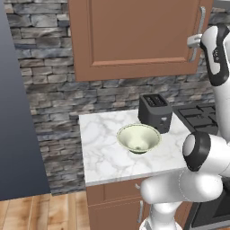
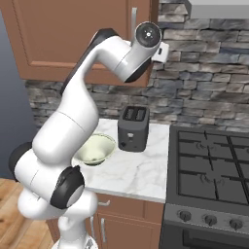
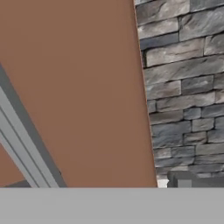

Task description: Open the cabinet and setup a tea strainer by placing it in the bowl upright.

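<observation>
The cabinet (image 1: 130, 36) hangs on the stone wall above the counter with its door shut. Its silver bar handle (image 1: 200, 24) runs down the door's right edge. My gripper (image 1: 194, 42) is raised to the lower part of that handle. In the hand view the brown door (image 3: 78, 87) is close up, the handle (image 3: 22, 127) crosses at the left, and the gripper (image 3: 100, 183) is open with its tips wide apart. The cream-green bowl (image 1: 139, 137) stands empty on the marble counter (image 1: 103, 152), far below the hand. The tea strainer is out of view.
A dark toaster (image 1: 155, 112) stands just behind the bowl, toward the right. A black gas stove (image 2: 209, 170) adjoins the counter on the right, under a range hood (image 2: 219, 7). A low cabinet with small handles (image 2: 121, 219) sits under the counter.
</observation>
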You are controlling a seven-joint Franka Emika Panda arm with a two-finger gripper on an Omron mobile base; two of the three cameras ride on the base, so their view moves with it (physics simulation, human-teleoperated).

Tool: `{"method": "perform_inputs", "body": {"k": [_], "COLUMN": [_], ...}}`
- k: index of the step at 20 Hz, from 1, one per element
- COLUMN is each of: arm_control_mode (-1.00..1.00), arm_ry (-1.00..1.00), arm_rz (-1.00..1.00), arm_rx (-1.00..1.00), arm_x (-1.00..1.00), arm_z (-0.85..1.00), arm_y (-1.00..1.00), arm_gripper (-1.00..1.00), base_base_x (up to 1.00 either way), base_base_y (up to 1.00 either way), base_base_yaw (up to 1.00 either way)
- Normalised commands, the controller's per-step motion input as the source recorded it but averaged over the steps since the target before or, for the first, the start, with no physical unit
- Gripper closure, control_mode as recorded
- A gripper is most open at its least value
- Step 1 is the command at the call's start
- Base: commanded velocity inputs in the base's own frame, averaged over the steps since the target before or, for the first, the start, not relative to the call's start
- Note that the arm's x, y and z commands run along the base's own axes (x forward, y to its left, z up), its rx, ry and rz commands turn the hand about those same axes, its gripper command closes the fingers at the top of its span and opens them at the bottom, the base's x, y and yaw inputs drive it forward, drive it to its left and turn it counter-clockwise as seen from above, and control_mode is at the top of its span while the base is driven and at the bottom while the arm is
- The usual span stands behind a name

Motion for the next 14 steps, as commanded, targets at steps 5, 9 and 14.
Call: {"method": "perform_inputs", "body": {"k": [5,9,14], "arm_control_mode": [-1.00,-1.00,-1.00], "arm_ry": [-0.02,0.00,0.00], "arm_rz": [-0.04,0.00,0.00], "arm_rx": [0.00,0.00,0.00], "arm_x": [0.29,0.29,0.09], "arm_z": [0.00,0.00,-0.03], "arm_y": [0.17,0.12,0.27], "arm_gripper": [-1.00,-1.00,-1.00], "base_base_x": [0.00,0.00,0.00], "base_base_y": [0.00,0.00,0.00], "base_base_yaw": [0.00,0.00,0.00]}}
